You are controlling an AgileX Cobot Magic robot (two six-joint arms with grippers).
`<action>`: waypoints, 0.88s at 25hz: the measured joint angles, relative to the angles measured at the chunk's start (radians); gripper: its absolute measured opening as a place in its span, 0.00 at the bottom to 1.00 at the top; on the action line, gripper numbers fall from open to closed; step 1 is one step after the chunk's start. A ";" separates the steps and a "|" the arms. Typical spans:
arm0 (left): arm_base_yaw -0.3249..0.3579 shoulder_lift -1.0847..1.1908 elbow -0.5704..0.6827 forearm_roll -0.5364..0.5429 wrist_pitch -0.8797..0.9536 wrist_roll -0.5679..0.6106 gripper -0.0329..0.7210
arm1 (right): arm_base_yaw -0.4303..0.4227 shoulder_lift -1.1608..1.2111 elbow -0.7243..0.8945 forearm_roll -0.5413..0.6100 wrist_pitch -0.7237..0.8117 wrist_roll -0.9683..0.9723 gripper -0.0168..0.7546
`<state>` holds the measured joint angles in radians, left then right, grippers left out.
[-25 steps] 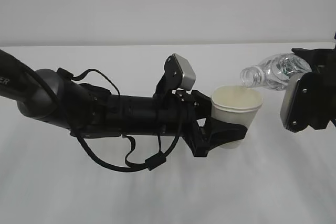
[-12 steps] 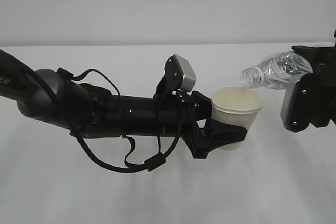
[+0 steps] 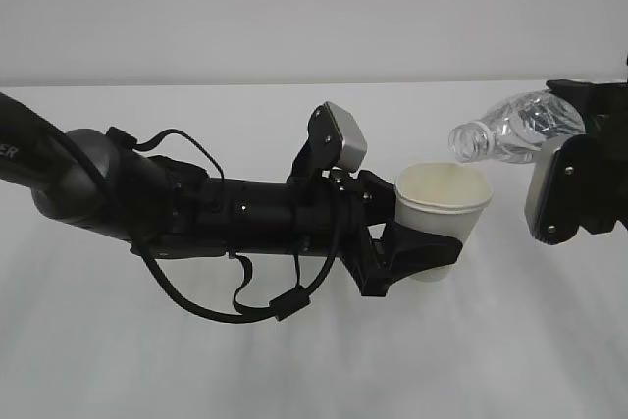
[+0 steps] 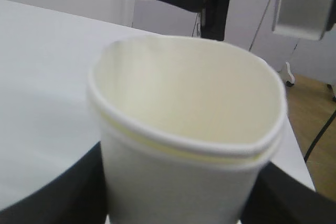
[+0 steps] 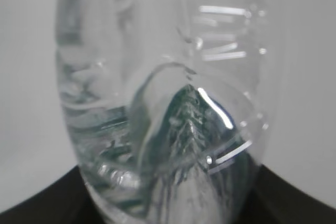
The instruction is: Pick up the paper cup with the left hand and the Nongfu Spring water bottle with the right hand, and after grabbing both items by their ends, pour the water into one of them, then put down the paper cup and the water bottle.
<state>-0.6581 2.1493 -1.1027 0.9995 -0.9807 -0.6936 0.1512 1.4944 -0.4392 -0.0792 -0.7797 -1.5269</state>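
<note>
White desk under both arms. L hand reaches across, its claw clamped round lower body of paper cup, upright, lifted off desk. R hand, claw closed on Nongfu Spring water bottle, tipped near-horizontal, mouth just above cup rim. Water not discernible.

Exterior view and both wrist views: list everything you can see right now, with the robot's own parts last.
paper cup: one, cream-white, held upright above the table, rim just below the bottle mouth.
Nongfu Spring water bottle: one, clear, uncapped, tipped mouth-down toward the cup from the right.
table: one, white, beneath both arms.
left hand: one, black, fingers closed around the cup's lower body.
right hand: one, black with silver-grey plate, gripping the bottle's base end.
</note>
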 joint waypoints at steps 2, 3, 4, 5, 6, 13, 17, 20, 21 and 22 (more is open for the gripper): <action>0.000 0.000 0.000 0.000 0.000 0.000 0.67 | 0.000 0.000 0.000 0.000 0.000 -0.004 0.55; 0.000 0.000 0.000 0.000 0.000 0.000 0.67 | 0.000 0.000 0.000 0.000 0.000 -0.006 0.55; 0.000 0.000 0.000 0.000 0.000 0.000 0.67 | 0.000 0.000 0.000 0.000 -0.002 -0.008 0.55; 0.000 0.000 0.000 0.000 0.000 0.000 0.67 | 0.000 0.000 0.000 0.000 -0.002 -0.010 0.55; 0.000 0.000 0.000 0.000 0.000 -0.002 0.67 | 0.000 0.000 0.000 0.000 -0.002 -0.010 0.55; 0.000 0.000 0.000 0.000 0.000 -0.004 0.67 | 0.000 0.000 0.000 0.000 -0.004 -0.025 0.55; 0.000 0.000 0.000 0.000 0.000 -0.004 0.67 | 0.000 0.000 0.000 0.000 -0.004 -0.027 0.55; 0.000 0.000 0.000 0.000 0.000 -0.004 0.67 | 0.000 0.000 0.000 0.000 -0.004 -0.029 0.55; 0.000 0.000 0.000 0.000 0.000 -0.004 0.67 | 0.000 0.000 0.000 0.000 -0.004 -0.029 0.55; 0.000 0.000 0.000 0.000 0.000 -0.004 0.67 | 0.000 0.000 0.000 0.000 -0.004 -0.029 0.55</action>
<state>-0.6581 2.1493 -1.1027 0.9995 -0.9807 -0.6977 0.1512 1.4944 -0.4392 -0.0792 -0.7837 -1.5558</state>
